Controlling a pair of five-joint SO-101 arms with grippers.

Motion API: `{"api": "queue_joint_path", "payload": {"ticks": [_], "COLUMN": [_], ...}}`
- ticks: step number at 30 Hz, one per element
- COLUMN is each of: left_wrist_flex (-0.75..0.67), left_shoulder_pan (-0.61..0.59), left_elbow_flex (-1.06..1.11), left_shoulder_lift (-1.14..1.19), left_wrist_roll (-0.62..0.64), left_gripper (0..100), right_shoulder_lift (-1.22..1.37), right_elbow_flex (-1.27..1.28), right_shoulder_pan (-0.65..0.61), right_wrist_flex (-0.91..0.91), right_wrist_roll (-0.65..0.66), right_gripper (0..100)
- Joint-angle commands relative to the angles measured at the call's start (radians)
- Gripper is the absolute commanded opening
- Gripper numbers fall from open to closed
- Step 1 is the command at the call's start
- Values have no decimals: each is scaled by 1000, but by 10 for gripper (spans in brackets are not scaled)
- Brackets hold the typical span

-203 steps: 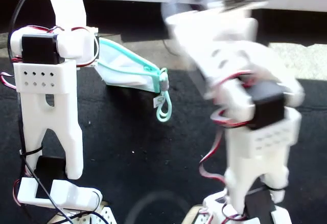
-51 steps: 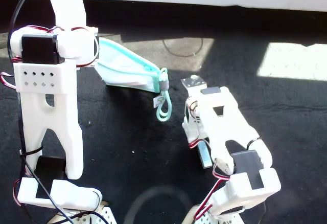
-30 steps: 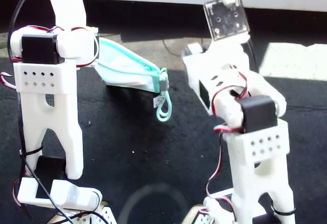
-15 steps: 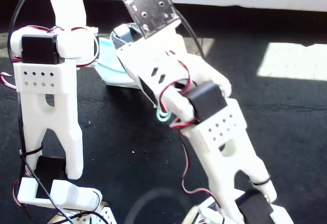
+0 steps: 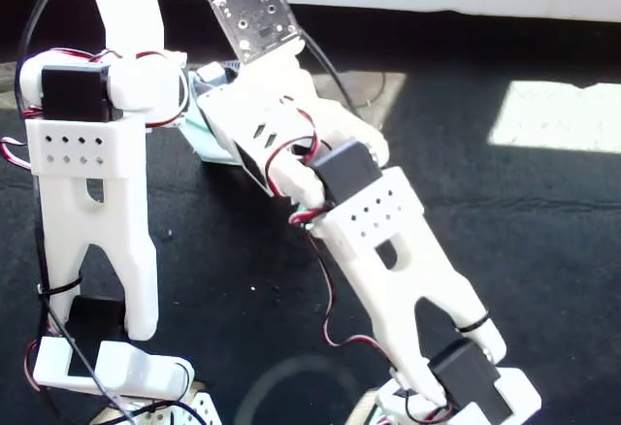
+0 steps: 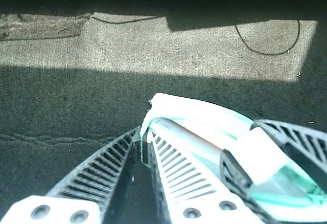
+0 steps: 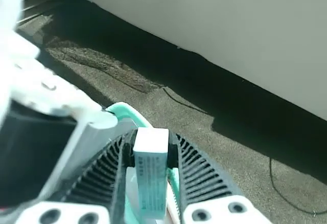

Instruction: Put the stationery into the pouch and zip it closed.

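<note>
Hovering the eraser at the pouch rim
Right gripper (image 7: 150, 141) is clamped on the eraser (image 7: 149, 175), whose long axis runs along the fingers and points at the pouch (image 7: 121, 110) just beyond. Left gripper (image 6: 144, 132) pinches the pouch's edge, lifting it off the table close beside.

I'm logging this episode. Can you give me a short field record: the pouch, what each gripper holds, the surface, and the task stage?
pouch: white with teal trim
left gripper: fingers shut on the pouch's edge
right gripper: fingers shut on a white block, right at the pouch
surface: dark mat
stage: block not yet released; zip state unclear
</note>
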Motion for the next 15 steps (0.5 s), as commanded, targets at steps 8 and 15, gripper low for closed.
{"api": "queue_joint_path", "payload": {"ticks": [8,15], "left_wrist_flex": [12,12], "left_shoulder_pan": [-8,-7], "left_elbow_flex": [8,8], "left_shoulder_lift": [36,42], "left_wrist_roll": [3,6], "left_gripper": [8,8], "right_shoulder_lift": [88,104], "right_elbow_flex": [1,-10], "right_shoulder_pan": [90,76], "right_wrist_flex": [-21,114], "right_wrist_roll": [-5,-3], "right_gripper": [5,43]}}
